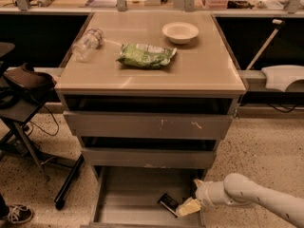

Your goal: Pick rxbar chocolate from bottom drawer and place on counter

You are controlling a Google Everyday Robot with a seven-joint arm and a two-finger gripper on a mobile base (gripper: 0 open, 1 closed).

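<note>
The rxbar chocolate [167, 204] lies flat in the bottom drawer [128, 194], over on the right, with its long axis diagonal from back-left to front-right. The gripper [189, 207] sits just right of it, maybe touching. It's spread open.

There were three grey drawers [147, 126], one counter [204, 70] bearing one green bag [145, 55], one white bowl [180, 32] and one clear bottle [87, 44], and one rxbar chocolate [167, 203] in the bottom drawer [128, 194] just beside the one gripper [189, 207].

The white arm [259, 199] (entering from the right) reaches left, gripper [189, 207] held low.
</note>
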